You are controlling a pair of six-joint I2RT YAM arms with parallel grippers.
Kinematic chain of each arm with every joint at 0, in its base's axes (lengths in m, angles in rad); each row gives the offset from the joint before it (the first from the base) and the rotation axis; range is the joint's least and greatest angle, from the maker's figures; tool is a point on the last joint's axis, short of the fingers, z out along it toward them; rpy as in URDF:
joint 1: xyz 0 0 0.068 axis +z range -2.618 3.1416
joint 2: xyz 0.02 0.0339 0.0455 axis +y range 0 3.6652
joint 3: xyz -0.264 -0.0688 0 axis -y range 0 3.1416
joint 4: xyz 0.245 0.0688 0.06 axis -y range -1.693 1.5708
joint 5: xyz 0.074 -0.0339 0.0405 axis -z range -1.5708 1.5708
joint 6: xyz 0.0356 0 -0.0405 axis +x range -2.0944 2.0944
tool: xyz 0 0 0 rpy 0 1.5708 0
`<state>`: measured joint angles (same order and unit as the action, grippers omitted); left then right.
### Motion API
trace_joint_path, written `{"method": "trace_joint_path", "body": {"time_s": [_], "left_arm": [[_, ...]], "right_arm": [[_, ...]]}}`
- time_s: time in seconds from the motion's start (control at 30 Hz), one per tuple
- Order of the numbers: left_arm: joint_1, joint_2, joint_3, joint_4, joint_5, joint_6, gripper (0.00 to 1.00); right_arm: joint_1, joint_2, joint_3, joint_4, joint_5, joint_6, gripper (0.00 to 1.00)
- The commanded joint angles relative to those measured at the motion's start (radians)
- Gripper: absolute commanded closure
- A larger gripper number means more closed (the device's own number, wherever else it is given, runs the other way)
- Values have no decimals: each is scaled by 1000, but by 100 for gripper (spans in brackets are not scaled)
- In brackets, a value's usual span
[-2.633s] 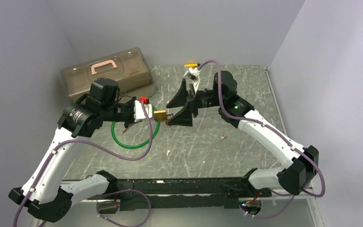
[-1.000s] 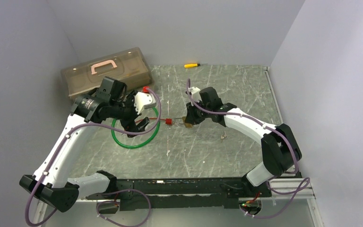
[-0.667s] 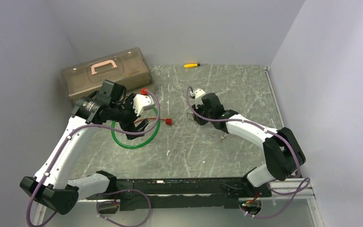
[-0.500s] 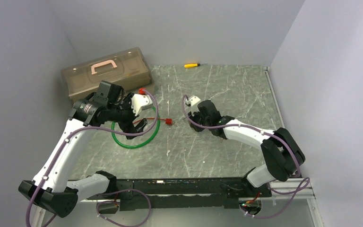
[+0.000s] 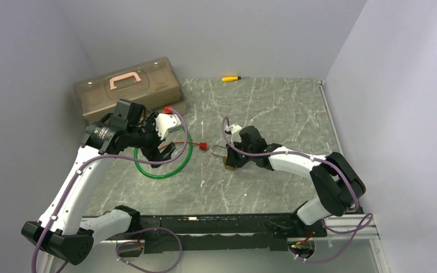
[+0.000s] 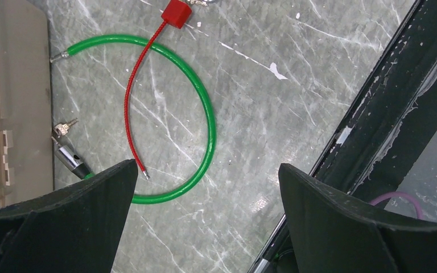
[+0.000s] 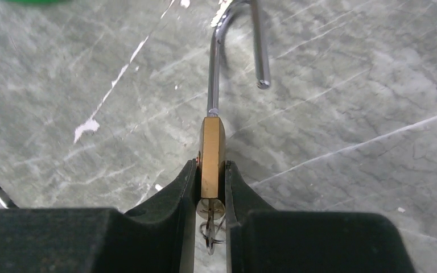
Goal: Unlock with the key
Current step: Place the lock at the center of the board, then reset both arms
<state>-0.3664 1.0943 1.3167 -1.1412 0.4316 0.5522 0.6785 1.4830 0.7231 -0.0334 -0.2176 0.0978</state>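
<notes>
Centre of the right wrist frame: the right fingers (image 7: 185, 190) are clenched on the brass padlock (image 7: 211, 151), one pad on each flat face, the body edge-on between them. The key (image 7: 210, 219), with its wire ring, pokes from the lock's lower end in the gap between the fingers. The steel shackle (image 7: 260, 51) stands open toward the top of the frame, above the marbled bench (image 7: 347, 114). Seen from overhead, lock and fingers sit at mid-frame, with a red seal (image 5: 203, 147) just to their left. Further left, the left fingers (image 6: 74, 216) are spread wide and grasp nothing, hovering over a green cable loop (image 6: 207, 131). Small keys (image 6: 62, 128) lie at the loop's far edge. In the upper left stands a brown toolbox (image 5: 128, 85), and a yellow screwdriver (image 5: 230, 78) lies at the bench's far edge, top centre.
</notes>
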Motion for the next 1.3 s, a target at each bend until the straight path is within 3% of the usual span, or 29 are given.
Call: {"method": "trace_joint_path", "body": {"time_s": [0.0,0.07,0.2,0.3,0.37,0.4,0.43,0.47,0.73,0.93,1.13,1.27], "left_arm": [[12,-31,3,25,24,-21,1],[13,-34,-9,26,26,-18,1],[15,-34,-21,24,34,-10,1],[15,-23,-20,26,30,-5,1],[15,-12,-14,18,15,-4,0],[15,-6,-10,11,-3,-5,1],[15,2,-8,5,-19,-7,1],[15,10,-6,-1,-31,-6,1],[53,23,-117,155,-48,-47,0],[264,154,-150,326,30,-94,1],[432,199,-331,714,50,-188,1],[443,212,-480,951,-50,-279,1]], "right_arm": [[-64,104,2,1,-124,124,100],[-79,109,-25,19,-128,149,100],[-99,101,-45,-10,-76,181,82],[-107,84,-54,-32,-31,198,54],[-112,63,-57,-40,-8,200,46],[-117,52,-54,-48,3,198,35],[-120,41,-45,-63,15,197,8],[-127,31,-37,-76,22,194,1],[-182,-93,145,-228,61,189,0],[-369,-261,161,-127,94,260,0],[-564,-457,-57,105,516,463,0],[-603,-529,-272,420,839,396,0]]}}
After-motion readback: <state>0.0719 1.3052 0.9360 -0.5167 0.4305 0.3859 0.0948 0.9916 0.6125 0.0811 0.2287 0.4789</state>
